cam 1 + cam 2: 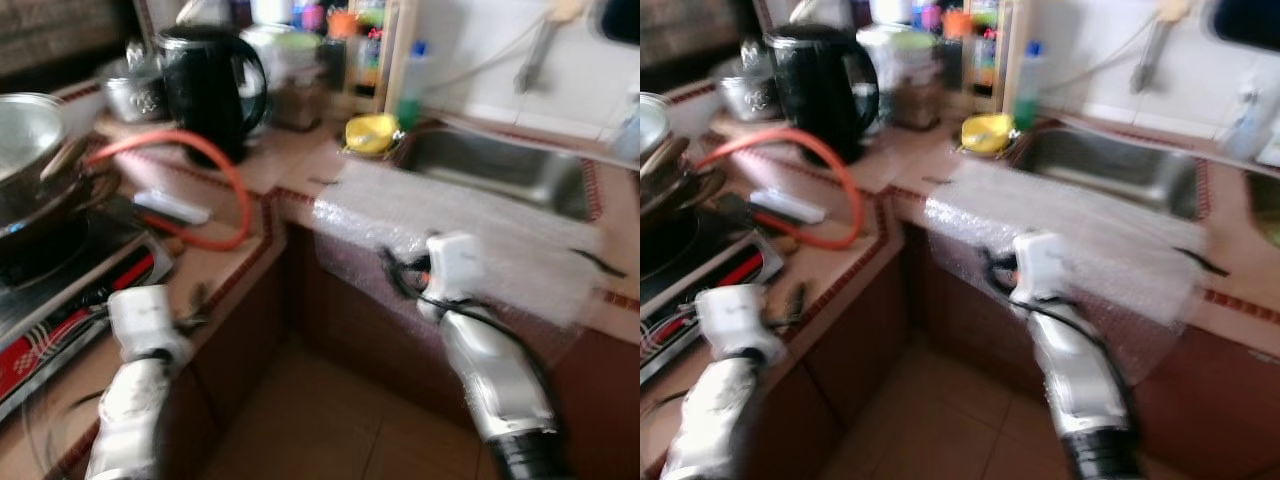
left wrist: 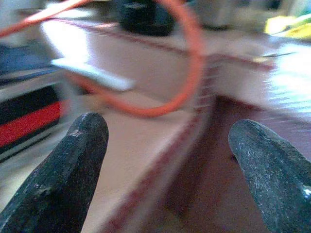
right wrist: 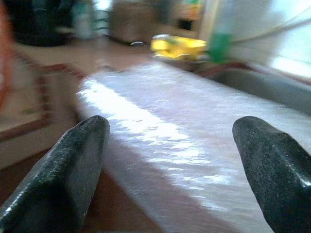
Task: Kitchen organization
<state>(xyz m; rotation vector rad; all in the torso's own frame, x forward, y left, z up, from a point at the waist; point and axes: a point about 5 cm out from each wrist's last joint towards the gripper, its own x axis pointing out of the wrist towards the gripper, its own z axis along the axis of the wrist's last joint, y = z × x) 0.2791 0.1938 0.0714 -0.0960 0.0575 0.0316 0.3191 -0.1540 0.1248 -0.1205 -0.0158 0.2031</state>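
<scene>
Bubble wrap [image 1: 470,235] before spread right tool [image 3: 170,170]

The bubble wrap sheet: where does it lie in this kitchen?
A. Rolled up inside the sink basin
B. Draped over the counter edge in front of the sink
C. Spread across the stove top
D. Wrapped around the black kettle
B: the bubble wrap sheet lies on the counter in front of the sink and hangs over the front edge, apart from the black kettle and the stove.

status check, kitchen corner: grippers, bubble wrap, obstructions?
Left gripper open, over counter edge. Right gripper open, facing bubble wrap draped over counter front by sink. Orange hose looped beside kettle.
</scene>
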